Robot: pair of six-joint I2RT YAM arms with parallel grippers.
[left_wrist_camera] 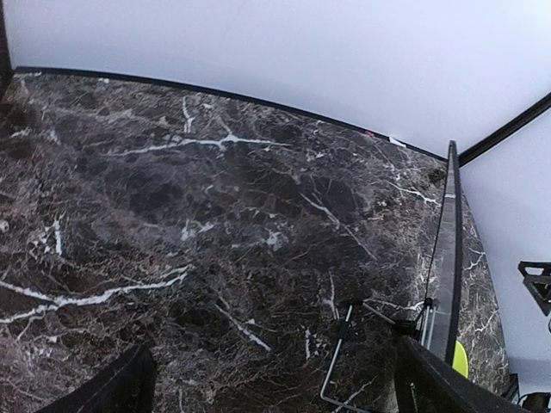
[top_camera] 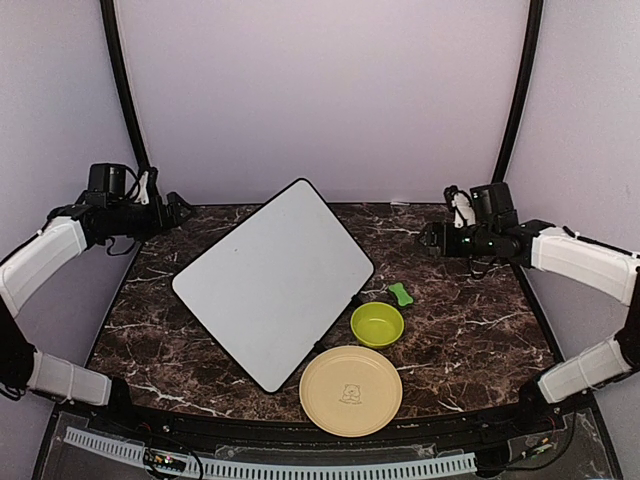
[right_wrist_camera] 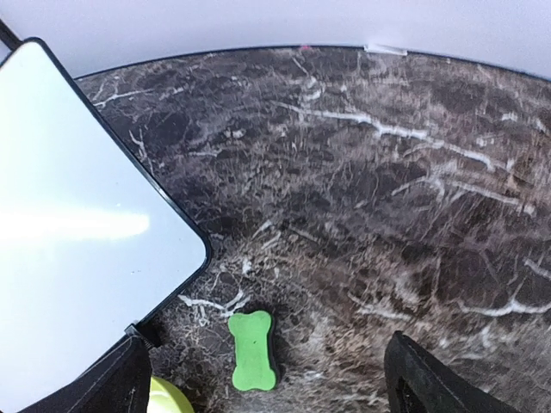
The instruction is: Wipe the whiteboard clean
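The whiteboard (top_camera: 270, 280) stands tilted on a wire stand mid-table, one corner pointing to the back, and its face looks blank. The right wrist view shows its corner (right_wrist_camera: 69, 232); the left wrist view shows it edge-on (left_wrist_camera: 446, 258). A green bone-shaped eraser (top_camera: 400, 294) lies on the table right of the board, also in the right wrist view (right_wrist_camera: 251, 361). My left gripper (top_camera: 178, 208) is open and empty, raised at the back left, with bare table between its fingers (left_wrist_camera: 275, 391). My right gripper (top_camera: 432, 240) is open and empty, raised at the back right above the eraser (right_wrist_camera: 265, 344).
A lime-green bowl (top_camera: 377, 324) sits just in front of the eraser, and its rim shows in the right wrist view (right_wrist_camera: 172, 397). A round beige plate (top_camera: 350, 390) lies near the front edge. The board's wire stand (left_wrist_camera: 340, 366) rests on the dark marble table (top_camera: 470, 330). Walls enclose the back and sides.
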